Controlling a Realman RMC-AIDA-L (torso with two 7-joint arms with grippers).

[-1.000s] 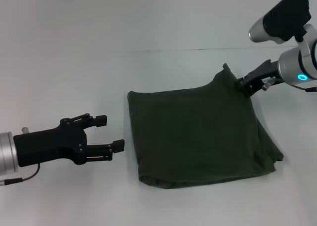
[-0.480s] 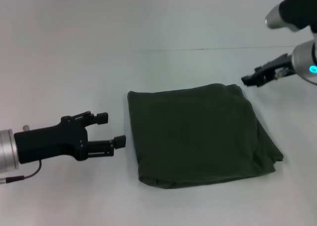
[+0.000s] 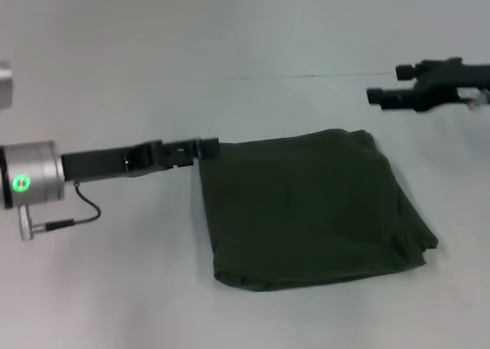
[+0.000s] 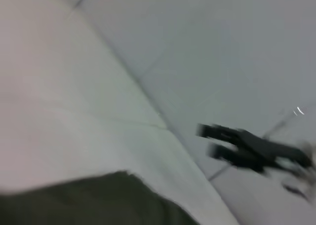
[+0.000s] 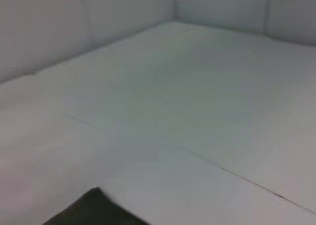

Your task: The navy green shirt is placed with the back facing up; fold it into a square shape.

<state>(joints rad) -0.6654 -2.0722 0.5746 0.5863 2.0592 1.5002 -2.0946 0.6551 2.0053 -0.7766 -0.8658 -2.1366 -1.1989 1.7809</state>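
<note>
Folded navy green shirt lying flat on the white tabletop.
Nearest, the shirt forms a rough square. The left end effector sits at its far left corner; whether its fingers are together cannot be told. Farther off, the right end effector hovers apart from the shirt, fingers spread.

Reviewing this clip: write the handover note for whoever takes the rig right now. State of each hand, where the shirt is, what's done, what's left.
Left hand: at the far-left corner of the navy green shirt; open or shut cannot be told.
Right hand: raised clear of the shirt beyond its far-right corner, open, holding nothing.
Shirt: lying folded on the white table in a rough square, nearest edge rounded and a little uneven.
Done: the folds into a compact block.
Left: probably only tidying the corners, if anything.
</note>
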